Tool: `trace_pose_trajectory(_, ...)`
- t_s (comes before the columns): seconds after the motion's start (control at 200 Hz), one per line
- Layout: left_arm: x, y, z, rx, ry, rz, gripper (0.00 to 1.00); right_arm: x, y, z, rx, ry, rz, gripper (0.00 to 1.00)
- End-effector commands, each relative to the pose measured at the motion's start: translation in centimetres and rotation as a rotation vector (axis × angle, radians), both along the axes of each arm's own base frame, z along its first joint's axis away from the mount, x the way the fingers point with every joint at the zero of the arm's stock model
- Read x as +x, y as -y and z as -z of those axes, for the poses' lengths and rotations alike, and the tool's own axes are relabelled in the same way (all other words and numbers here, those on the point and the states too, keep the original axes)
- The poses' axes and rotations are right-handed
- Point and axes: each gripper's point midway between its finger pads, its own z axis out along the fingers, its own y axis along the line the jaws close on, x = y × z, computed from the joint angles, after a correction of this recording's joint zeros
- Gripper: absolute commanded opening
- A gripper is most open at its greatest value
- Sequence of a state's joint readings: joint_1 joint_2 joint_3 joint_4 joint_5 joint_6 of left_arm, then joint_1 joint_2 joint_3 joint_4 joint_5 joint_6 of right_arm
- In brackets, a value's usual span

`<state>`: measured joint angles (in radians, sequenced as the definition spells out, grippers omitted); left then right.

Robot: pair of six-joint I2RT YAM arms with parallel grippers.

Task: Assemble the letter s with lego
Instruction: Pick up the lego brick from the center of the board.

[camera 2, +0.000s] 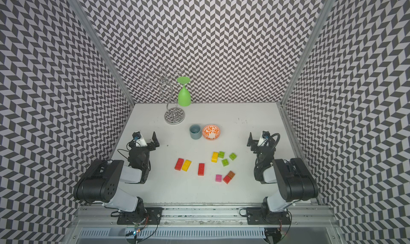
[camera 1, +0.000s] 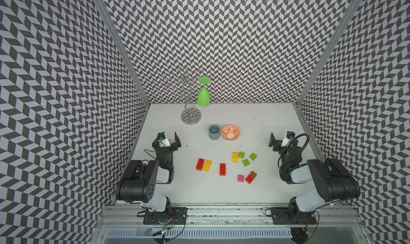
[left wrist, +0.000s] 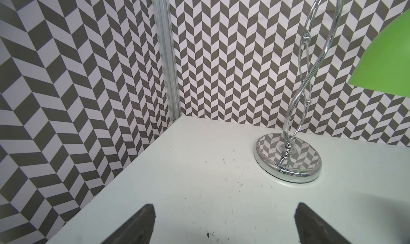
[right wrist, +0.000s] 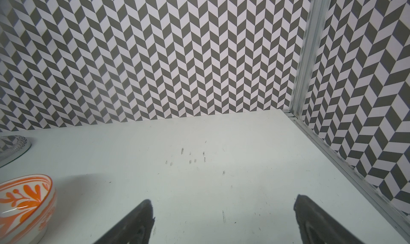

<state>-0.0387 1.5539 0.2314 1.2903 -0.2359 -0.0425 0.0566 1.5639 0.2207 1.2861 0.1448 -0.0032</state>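
The lego lies loose on the white table in both top views. A red brick [camera 1: 200,164] and a yellow brick [camera 1: 207,165] lie side by side, and a second long red brick [camera 1: 222,169] is to their right. Further right are a yellow brick [camera 1: 235,157], three lime green squares [camera 1: 245,162], a pink square [camera 1: 240,178] and an orange-brown brick joined to a red one [camera 1: 251,177]. My left gripper [camera 1: 169,136] [left wrist: 225,206] and right gripper [camera 1: 280,136] [right wrist: 223,200] stand open and empty at the table's sides, behind the bricks. Neither wrist view shows any lego.
A grey cup [camera 1: 214,132] and an orange-patterned bowl [camera 1: 230,132] [right wrist: 24,198] stand behind the bricks. At the back left a chrome wire stand [camera 1: 190,116] [left wrist: 288,158] holds a green glass [camera 1: 203,97] upside down. Patterned walls enclose three sides.
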Motion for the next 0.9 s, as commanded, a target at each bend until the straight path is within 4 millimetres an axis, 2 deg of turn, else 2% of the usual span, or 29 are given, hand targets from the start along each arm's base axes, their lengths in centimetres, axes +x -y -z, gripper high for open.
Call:
trace_pose_trajectory(0.0,0.0,0.1,-0.3,-0.002,0.011,0.019,1.00,-0.1,0.1,-1.0,0.012,0.048,0.002,0.99)
trace_pose_trajectory(0.195,0.2,0.2,-0.2,0.003,0.008,0.024,1.00,-0.1,0.1,-1.2,0.012,0.056,0.002,1.00)
trace_pose_trajectory(0.25,0.1,0.3,-0.3,0.002,0.010,0.026,0.94,-0.2,-0.2,-1.8,0.007,0.074,-0.007,0.89)
trace_pose_trajectory(0.31,-0.2,-0.1,-0.9,0.007,0.028,-0.011,0.89,-0.6,-0.1,-1.9,-0.016,0.050,0.044,0.86)
trace_pose_trajectory(0.32,-0.2,-0.1,-0.8,0.004,0.020,-0.016,0.88,-0.1,0.0,-3.1,-0.014,0.075,0.061,0.86)
trace_pose_trajectory(0.376,-0.3,0.4,-0.8,0.011,0.012,-0.009,0.84,0.7,0.2,-3.8,-0.018,0.024,0.112,0.88)
trace_pose_trajectory(0.421,-1.0,1.0,-1.5,0.050,0.055,-0.019,0.84,1.2,0.5,-4.0,0.015,-0.034,0.148,0.88)
trace_pose_trajectory(0.471,-2.2,1.0,-2.1,0.057,0.097,-0.034,0.84,1.6,0.8,-5.1,0.082,-0.056,0.176,0.87)
trace_pose_trajectory(0.536,-3.4,1.3,-2.7,0.072,0.133,-0.029,0.82,1.8,0.0,-6.3,0.130,-0.067,0.150,0.85)
trace_pose_trajectory(0.601,-4.5,0.8,-4.8,0.103,0.178,-0.170,0.86,1.8,-0.8,-7.4,0.173,-0.082,0.128,0.85)
trace_pose_trajectory(0.651,-3.4,1.7,-5.8,0.131,0.127,-0.176,0.86,1.9,-1.4,-8.1,0.209,-0.107,0.105,0.85)
trace_pose_trajectory(0.656,-3.2,1.9,-6.5,0.126,0.141,-0.173,0.86,1.9,-1.5,-8.2,0.213,-0.110,0.101,0.84)
trace_pose_trajectory(0.686,-2.6,2.6,-7.4,0.119,0.122,-0.148,0.85,2.0,-2.0,-8.5,0.233,-0.129,0.084,0.85)
trace_pose_trajectory(0.831,-0.5,4.8,-14.4,-0.168,0.106,-0.069,0.80,2.4,-4.9,-9.8,0.327,-0.275,-0.029,0.86)
trace_pose_trajectory(0.871,-0.2,5.3,-16.0,-0.216,0.075,-0.059,0.74,2.3,-6.0,-10.3,0.339,-0.301,-0.075,0.87)
trace_pose_trajectory(0.896,-0.2,5.9,-16.9,-0.232,0.051,-0.039,0.68,2.1,-6.6,-10.6,0.342,-0.316,-0.101,0.89)
